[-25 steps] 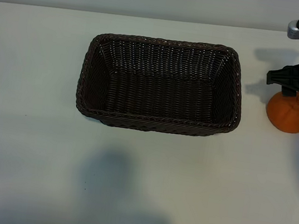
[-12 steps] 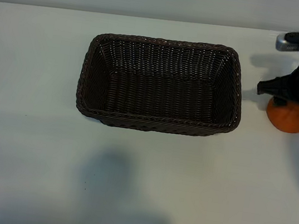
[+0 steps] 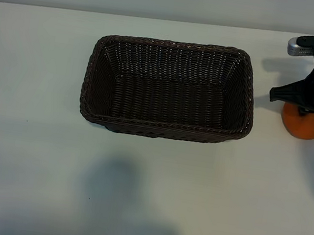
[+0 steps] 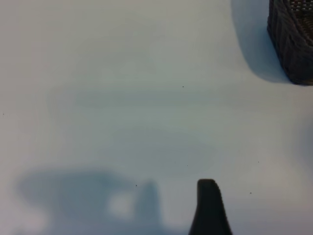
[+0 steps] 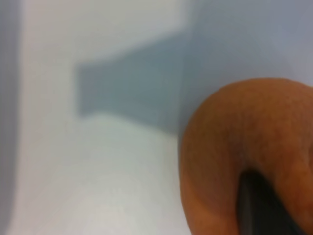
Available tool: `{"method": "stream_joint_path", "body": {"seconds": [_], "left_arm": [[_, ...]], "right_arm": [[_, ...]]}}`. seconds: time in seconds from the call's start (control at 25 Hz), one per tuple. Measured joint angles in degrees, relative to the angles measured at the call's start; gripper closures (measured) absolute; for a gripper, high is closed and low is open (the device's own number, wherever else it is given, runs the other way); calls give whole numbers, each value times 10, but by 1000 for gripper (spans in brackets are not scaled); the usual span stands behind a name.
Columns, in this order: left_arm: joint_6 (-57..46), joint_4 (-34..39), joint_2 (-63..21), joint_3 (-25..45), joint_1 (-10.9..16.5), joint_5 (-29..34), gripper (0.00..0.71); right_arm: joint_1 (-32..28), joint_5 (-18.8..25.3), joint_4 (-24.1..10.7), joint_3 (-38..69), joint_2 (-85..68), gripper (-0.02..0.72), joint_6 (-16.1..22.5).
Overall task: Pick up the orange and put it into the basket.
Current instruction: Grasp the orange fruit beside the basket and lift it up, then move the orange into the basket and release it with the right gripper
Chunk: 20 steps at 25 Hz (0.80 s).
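The orange (image 3: 304,126) sits on the white table at the far right, a short way right of the dark brown wicker basket (image 3: 161,131). My right gripper (image 3: 307,109) is down on the orange's top, hiding its stem end. In the right wrist view the orange (image 5: 230,142) fills the corner, with one dark finger (image 5: 259,205) pressed against its skin. The gripper is shut on the fruit's top. My left gripper (image 4: 161,227) hangs open over bare table, with one finger (image 4: 209,208) showing and nothing in it. A corner of the basket (image 4: 293,34) shows farther off.
The basket holds nothing. White tabletop (image 3: 145,198) spreads in front of it and to its left, crossed by soft arm shadows. The table's back edge (image 3: 160,20) runs just behind the basket.
My right gripper has come down onto the orange's top and closed on it. The orange is still in the same spot on the table. The basket has not moved.
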Motion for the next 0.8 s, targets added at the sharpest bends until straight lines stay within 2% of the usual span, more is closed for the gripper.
{"method": "stream_joint_path", "body": {"seconds": [0.4,0.52,0.64,0.8], "left_arm": [[0,0,0,0,0,0,203],[0,0,0,0,0,0,203],[0,0,0,0,0,0,203],[0,0,0,0,0,0,203]], "right_arm": [[0,82,13,-46,-143,620,-26],[0,111,49,-62,-191,624,-60],[4,126,108,-73,-230,623,-111],[40,135,162,-89,-250,627,-155]]}}
